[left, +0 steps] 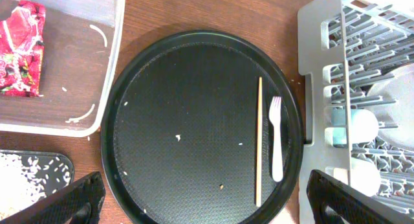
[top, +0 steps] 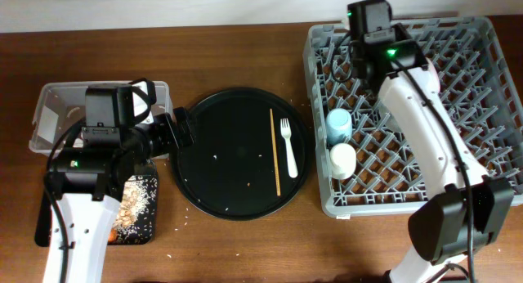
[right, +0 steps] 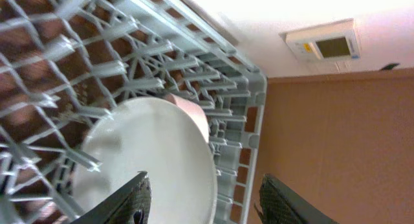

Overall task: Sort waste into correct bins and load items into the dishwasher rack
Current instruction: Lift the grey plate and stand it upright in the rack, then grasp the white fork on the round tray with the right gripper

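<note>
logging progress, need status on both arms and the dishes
Both open: left gripper beside tray, right gripper at plate in rack. Left to load: fork, stick on tray. Nothing blocking.

**Both end effectors parted**

My left arm (top: 78,234) runs up from 7 o'clock, and its wrist turns toward 3 o'clock. My left end effector (top: 181,129) has its fingers (left: 71,198) spread wide, gripping nothing. My right arm (top: 425,111) stretches from 5 o'clock to 1 o'clock, wrist pointing down. My right end effector (right: 204,208) holds its fingers apart.
</note>
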Action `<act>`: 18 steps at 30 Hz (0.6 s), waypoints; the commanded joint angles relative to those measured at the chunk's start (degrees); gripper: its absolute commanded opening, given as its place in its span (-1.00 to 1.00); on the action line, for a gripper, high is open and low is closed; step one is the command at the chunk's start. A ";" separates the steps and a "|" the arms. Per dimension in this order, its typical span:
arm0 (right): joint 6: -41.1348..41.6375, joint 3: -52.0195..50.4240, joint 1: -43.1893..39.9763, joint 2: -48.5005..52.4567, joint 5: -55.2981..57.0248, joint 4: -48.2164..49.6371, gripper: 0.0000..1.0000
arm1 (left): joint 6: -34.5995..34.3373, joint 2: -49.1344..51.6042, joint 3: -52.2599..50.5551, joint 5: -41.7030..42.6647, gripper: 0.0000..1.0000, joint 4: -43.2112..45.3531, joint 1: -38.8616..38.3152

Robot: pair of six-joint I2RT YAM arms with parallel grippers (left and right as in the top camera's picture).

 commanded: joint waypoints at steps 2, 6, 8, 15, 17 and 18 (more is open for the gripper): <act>17.66 -0.44 5.64 -5.35 -3.89 -2.82 0.25 | 0.50 -0.55 0.90 0.42 0.98 0.07 0.33; 29.86 -0.46 13.00 -6.23 -43.19 -13.70 0.59 | 0.50 -0.55 0.90 0.44 0.98 0.07 0.33; 29.97 -0.50 13.49 -5.51 -52.11 -14.03 0.98 | 0.50 -0.55 0.90 0.44 0.98 0.07 0.33; 41.86 -3.15 17.33 1.55 -57.96 -14.29 0.88 | 0.50 -0.55 0.90 0.44 0.98 0.07 0.33; 41.90 -4.26 19.08 4.52 -56.00 -12.76 -0.09 | 0.50 -0.55 0.90 0.44 0.98 0.07 0.33; 41.94 -4.26 19.71 6.03 -54.21 -12.39 -0.46 | 0.50 -0.55 0.90 0.42 0.98 0.07 0.33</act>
